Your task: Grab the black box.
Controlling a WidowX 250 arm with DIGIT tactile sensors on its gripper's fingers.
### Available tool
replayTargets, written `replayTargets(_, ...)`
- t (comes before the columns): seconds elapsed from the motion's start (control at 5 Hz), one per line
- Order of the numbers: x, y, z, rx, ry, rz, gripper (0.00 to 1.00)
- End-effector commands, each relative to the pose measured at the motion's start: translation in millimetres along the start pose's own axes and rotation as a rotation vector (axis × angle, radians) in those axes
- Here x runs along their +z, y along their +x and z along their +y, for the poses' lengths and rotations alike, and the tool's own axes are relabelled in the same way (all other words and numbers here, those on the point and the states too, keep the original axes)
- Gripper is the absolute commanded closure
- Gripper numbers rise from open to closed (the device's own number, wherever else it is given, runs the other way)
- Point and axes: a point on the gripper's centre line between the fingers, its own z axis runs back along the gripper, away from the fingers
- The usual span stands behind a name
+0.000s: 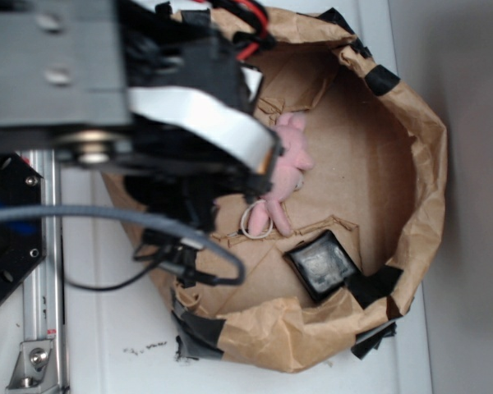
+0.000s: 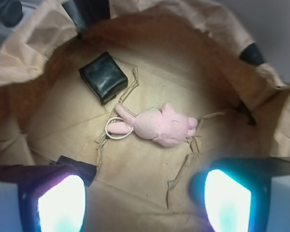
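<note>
Your gripper [image 2: 145, 200] hung w/ fingers [image 2: 60, 203] spread, empty, over pink plush toy [image 2: 159, 124]; black box [image 2: 103, 77] lay just beside toy's feet

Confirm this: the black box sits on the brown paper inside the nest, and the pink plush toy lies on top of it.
Not quite. The black box does sit on the brown paper, but the pink plush toy lies beside it on the paper, apart from it, not on top. The wrist view shows the gap between them clearly; the fingers hang above, holding nothing.
</note>
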Motion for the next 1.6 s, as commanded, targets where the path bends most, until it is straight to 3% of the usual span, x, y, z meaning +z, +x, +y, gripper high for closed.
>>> replayTargets(0.0, -26, 50, 4, -0.147, 0.037, -0.029, 0.0)
replayTargets(0.4, -62, 71, -36, -0.299, -0.004, -0.002, 0.0)
replayTargets(0.8, -95, 78, -42, -0.439, -0.095, -0.049, 0.0)
replayTargets(1.2, -111, 72, -49, -0.563, -0.229, -0.117, 0.0)
replayTargets(1.4, -111, 66, -69, -0.6, -0.23, -0.102, 0.0)
